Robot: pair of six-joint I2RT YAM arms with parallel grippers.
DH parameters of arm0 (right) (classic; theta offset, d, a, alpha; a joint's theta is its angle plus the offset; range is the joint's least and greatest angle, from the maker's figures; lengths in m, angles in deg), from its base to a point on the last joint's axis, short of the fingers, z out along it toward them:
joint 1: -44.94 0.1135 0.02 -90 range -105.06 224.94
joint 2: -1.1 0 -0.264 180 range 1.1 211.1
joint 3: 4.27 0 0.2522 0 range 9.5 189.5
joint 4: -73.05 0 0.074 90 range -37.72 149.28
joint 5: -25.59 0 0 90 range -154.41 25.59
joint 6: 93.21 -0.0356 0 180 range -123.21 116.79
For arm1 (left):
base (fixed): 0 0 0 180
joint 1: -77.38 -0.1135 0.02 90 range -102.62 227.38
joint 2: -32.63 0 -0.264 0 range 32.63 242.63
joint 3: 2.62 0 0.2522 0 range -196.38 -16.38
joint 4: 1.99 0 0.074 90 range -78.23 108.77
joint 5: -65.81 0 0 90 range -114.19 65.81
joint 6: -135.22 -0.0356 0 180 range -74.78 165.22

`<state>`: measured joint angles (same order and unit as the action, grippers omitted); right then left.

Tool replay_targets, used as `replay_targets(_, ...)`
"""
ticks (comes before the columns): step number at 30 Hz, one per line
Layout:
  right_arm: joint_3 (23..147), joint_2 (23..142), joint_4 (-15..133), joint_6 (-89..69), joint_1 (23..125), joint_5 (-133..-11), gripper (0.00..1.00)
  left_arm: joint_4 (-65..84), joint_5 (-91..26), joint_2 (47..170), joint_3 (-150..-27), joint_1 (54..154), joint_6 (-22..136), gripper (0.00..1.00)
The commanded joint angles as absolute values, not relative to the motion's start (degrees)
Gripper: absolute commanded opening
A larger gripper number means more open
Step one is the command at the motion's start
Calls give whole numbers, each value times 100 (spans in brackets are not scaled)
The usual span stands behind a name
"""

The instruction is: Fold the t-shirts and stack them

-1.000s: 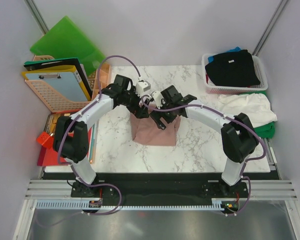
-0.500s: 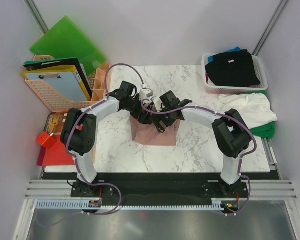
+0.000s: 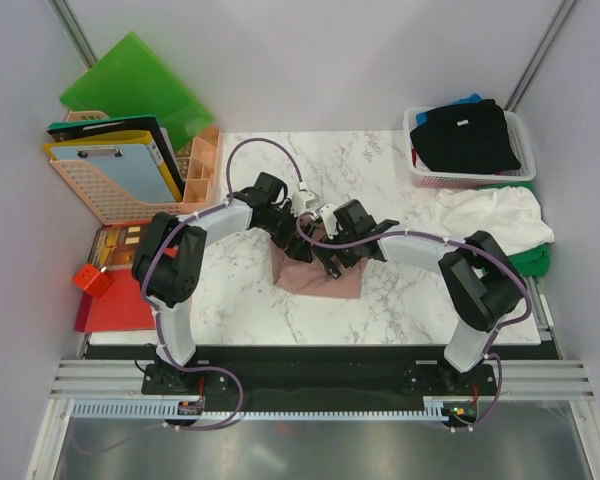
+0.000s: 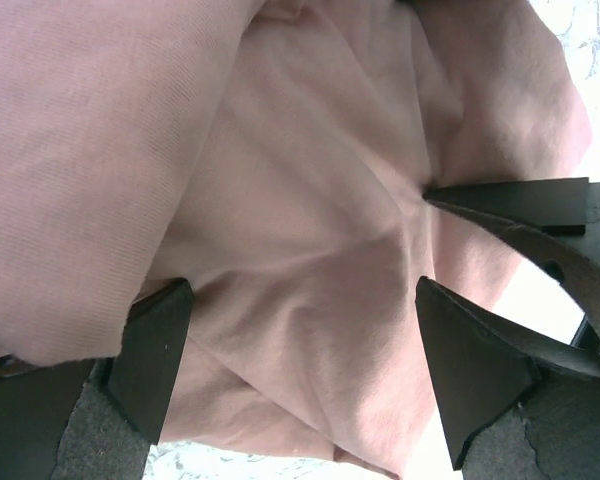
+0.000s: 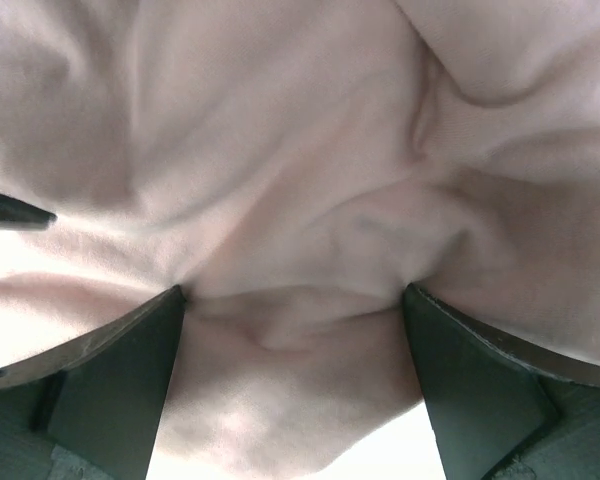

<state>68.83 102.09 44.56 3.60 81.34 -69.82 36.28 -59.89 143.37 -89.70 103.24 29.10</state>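
Pressing into the pink t-shirt (image 3: 326, 283), left gripper (image 4: 302, 290) and right gripper (image 5: 295, 295), both released.

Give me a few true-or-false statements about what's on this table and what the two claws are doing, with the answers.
1. The pink t-shirt lies on the marble table, under the left gripper and the right gripper. True.
2. The left gripper is clamped shut on the cloth. False: its jaws stand open, with pink cloth between them.
3. A black t-shirt sits in the basket at the far right. True.
4. The white t-shirt is folded neatly on top of the pink one. False: it lies crumpled at the table's right edge, apart from the pink t-shirt.
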Motion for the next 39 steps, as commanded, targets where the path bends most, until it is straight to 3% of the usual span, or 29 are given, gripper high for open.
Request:
replay_targets(1,6645,9690,3775,646,8177,-6943,98,3225,-5407,14416,-9179,10084,3353,100)
replay_targets(8,6584,9225,3476,786,8018,-6819,98,3365,-4072,14644,-9442,10076,3624,100)
replay_targets(19,6566,9066,3485,795,8018,-6811,98,3489,-3509,14575,-9495,10076,3625,100)
replay_targets(26,6671,8688,3599,945,7879,-5818,98,3480,-3192,14425,-9416,10049,3458,100)
replay_targets(34,6873,7486,3407,1322,7552,-6185,98,3129,-2956,13204,-9039,9988,2844,100)
replay_targets(39,7295,7484,2651,1227,7552,-6650,98,3050,-2761,12485,-8828,9725,2544,100)
